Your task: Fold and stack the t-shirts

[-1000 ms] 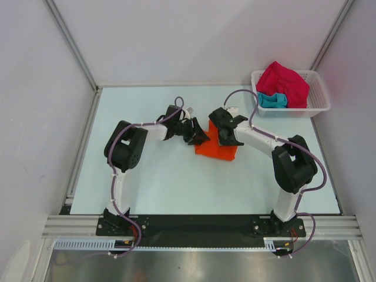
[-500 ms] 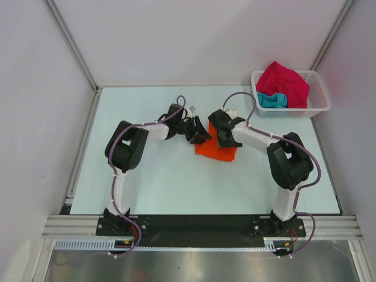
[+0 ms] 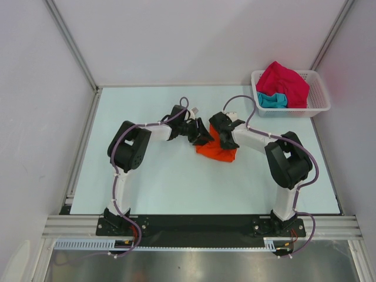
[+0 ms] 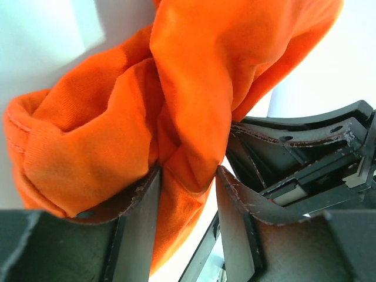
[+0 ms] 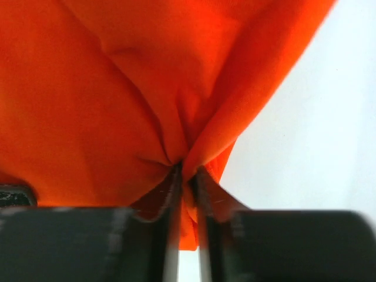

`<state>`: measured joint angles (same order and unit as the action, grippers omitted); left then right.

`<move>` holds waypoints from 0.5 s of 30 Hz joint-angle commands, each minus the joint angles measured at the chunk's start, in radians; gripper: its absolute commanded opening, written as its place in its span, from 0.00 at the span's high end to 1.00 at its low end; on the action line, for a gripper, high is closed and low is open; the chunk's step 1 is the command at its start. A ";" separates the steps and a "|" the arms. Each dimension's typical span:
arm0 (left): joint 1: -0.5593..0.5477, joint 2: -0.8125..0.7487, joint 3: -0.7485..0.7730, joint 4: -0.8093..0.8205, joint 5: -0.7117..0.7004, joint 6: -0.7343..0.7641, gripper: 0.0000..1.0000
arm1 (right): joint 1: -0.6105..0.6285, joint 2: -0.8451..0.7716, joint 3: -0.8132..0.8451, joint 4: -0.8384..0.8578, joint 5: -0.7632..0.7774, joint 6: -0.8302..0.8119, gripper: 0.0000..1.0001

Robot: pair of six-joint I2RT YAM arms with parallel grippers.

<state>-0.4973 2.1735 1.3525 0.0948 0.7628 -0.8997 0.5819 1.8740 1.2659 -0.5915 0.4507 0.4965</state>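
From above, we see the orange t-shirt (image 3: 217,151) lying bunched near the middle of the desk (image 3: 158,182), with the left gripper (image 3: 201,137) at its left edge and the right gripper (image 3: 221,135) at its upper edge. The crimson-pink t-shirt (image 3: 286,82) and the teal t-shirt (image 3: 271,101) sit heaped in the white lattice basket (image 3: 321,97) at the far right corner, so we judge the task barely begun: nothing folded flat, nothing stacked. In the left wrist view, the left gripper (image 4: 188,179) stands about half open with a thick fold of orange cloth filling the gap against both jaws. In the right wrist view, the right gripper (image 5: 187,176) is nearly closed, pinching a thin gather of the same shirt, which puckers into creases there; the cloth looks soft, matte and rumpled
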 commanded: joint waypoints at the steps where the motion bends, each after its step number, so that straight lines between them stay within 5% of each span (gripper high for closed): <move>1: -0.010 -0.001 0.010 0.022 0.003 -0.001 0.54 | -0.011 -0.006 -0.011 0.007 0.003 0.005 0.94; 9: -0.017 0.003 0.004 0.037 0.003 -0.011 0.54 | -0.011 -0.041 -0.014 -0.010 0.016 0.004 0.94; 13: -0.020 0.002 0.005 0.043 0.003 -0.013 0.54 | -0.011 -0.065 0.004 -0.054 0.031 0.008 0.48; 15: -0.020 0.002 0.005 0.045 0.004 -0.016 0.54 | -0.010 -0.085 0.009 -0.068 0.045 0.011 0.41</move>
<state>-0.5037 2.1735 1.3521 0.0963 0.7628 -0.9016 0.5770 1.8587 1.2602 -0.6090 0.4545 0.4995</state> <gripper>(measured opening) 0.459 0.523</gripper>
